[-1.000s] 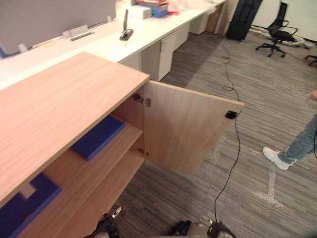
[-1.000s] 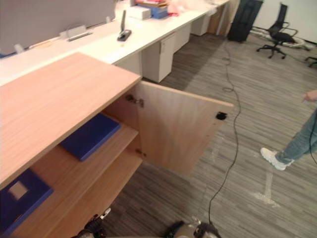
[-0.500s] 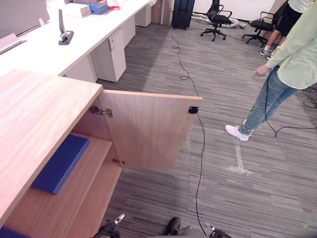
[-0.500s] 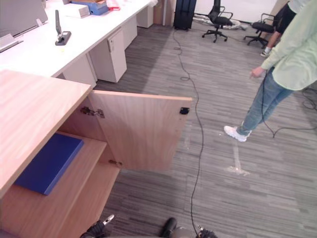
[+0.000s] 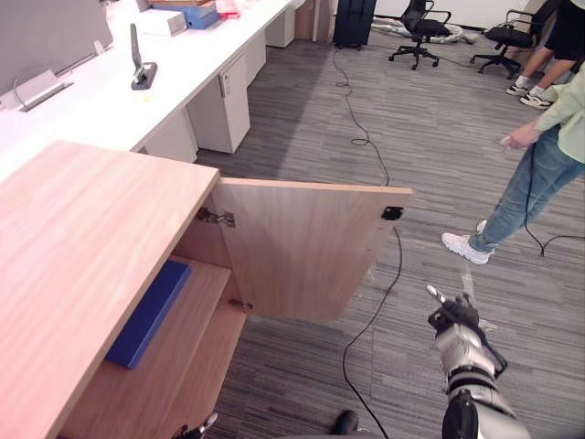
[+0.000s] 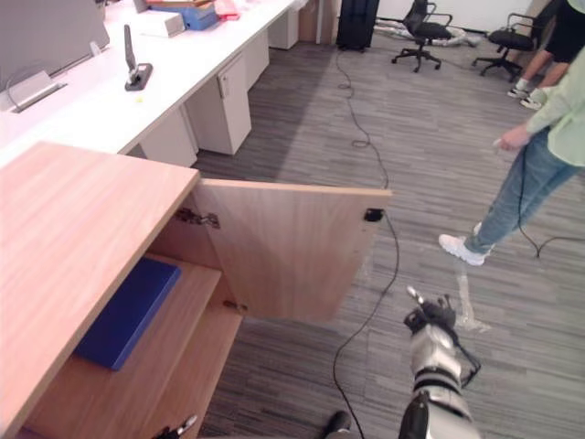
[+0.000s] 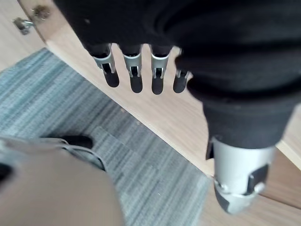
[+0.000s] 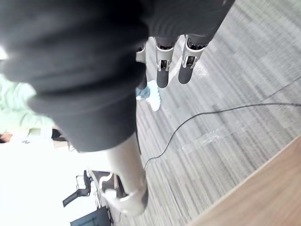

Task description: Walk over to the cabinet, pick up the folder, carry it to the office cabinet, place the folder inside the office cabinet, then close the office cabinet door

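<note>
Blue folder (image 5: 146, 314) lies inside the cabinet (image 5: 91, 229), door (image 5: 311, 247) open. Your left hand (image 7: 135, 77) and right hand (image 5: 454, 320) are empty, fingers straight.

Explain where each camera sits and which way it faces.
Left eye view: on the head, facing down at cabinet door, blue folder; right robot hand shows.
Right eye view: beside it, same scene.
Left wrist view: along left robot hand, toward wooden panel, carpet.
Right wrist view: along right robot hand, toward carpet.
Shared: both eyes show door, folder, person.
</note>
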